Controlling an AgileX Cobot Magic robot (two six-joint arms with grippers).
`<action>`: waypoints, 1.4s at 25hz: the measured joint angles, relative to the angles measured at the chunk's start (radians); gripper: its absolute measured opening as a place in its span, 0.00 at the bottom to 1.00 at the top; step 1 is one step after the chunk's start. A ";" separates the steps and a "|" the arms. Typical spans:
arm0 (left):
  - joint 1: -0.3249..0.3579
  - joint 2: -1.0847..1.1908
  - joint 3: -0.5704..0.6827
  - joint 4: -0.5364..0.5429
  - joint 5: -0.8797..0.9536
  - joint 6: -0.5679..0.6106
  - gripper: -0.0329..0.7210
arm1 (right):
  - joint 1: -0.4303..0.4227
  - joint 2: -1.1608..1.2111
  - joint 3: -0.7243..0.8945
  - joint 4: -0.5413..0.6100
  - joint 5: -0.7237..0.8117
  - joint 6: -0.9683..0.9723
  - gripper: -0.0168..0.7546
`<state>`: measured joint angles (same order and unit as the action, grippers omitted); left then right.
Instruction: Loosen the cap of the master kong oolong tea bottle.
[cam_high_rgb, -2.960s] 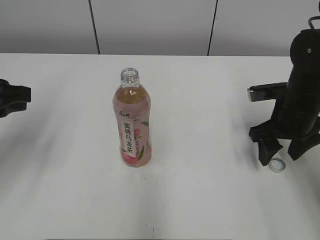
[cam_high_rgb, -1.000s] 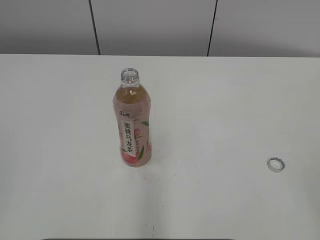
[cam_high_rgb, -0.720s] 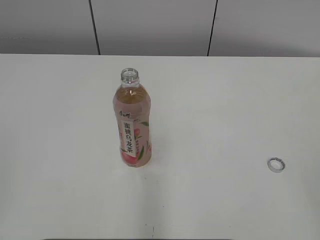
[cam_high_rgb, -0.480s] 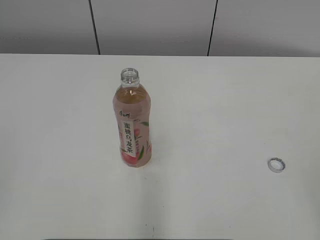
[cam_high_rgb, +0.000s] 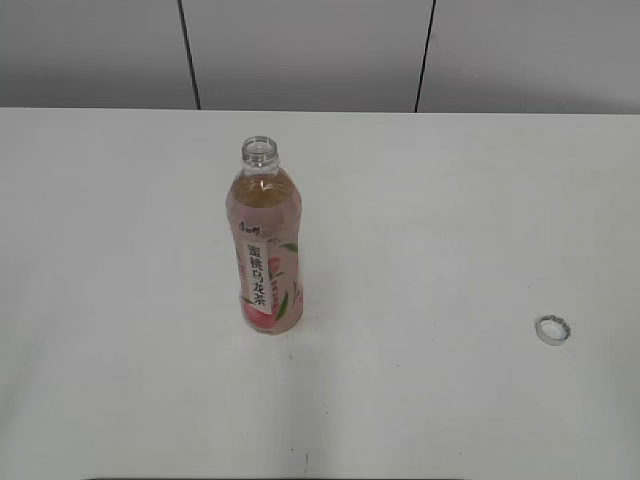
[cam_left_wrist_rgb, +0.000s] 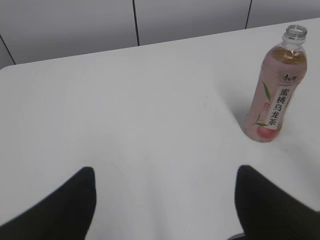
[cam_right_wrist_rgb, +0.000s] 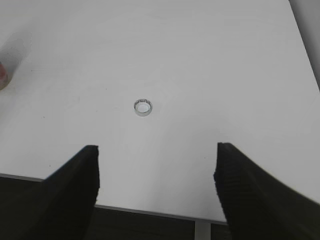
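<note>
Master kong oolong tea bottle (cam_high_rgb: 265, 243) upright, left of centre on white table (cam_high_rgb: 450, 200), neck uncapped. Cap (cam_high_rgb: 552, 330) lying open side up, near the right edge, well apart. Left gripper (cam_left_wrist_rgb: 162, 200) and right gripper (cam_right_wrist_rgb: 156, 187) drawn back, spread wide, grasping nothing.

Both arms are gone from the exterior view; the right gripper (cam_right_wrist_rgb: 156, 172) no longer stands over the cap (cam_high_rgb: 553, 330).
</note>
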<state>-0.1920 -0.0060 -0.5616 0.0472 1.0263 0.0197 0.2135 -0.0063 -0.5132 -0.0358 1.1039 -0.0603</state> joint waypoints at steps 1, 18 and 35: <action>0.000 0.000 0.000 0.000 0.000 0.000 0.73 | 0.000 0.000 0.000 0.000 0.000 0.000 0.73; 0.111 -0.001 0.001 -0.005 0.000 0.001 0.73 | -0.090 0.000 0.000 0.000 0.000 0.000 0.73; 0.177 -0.001 0.001 -0.012 0.000 0.001 0.69 | -0.139 0.000 0.000 0.000 -0.005 0.000 0.73</action>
<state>-0.0155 -0.0068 -0.5608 0.0349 1.0263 0.0207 0.0749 -0.0063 -0.5132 -0.0362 1.0984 -0.0603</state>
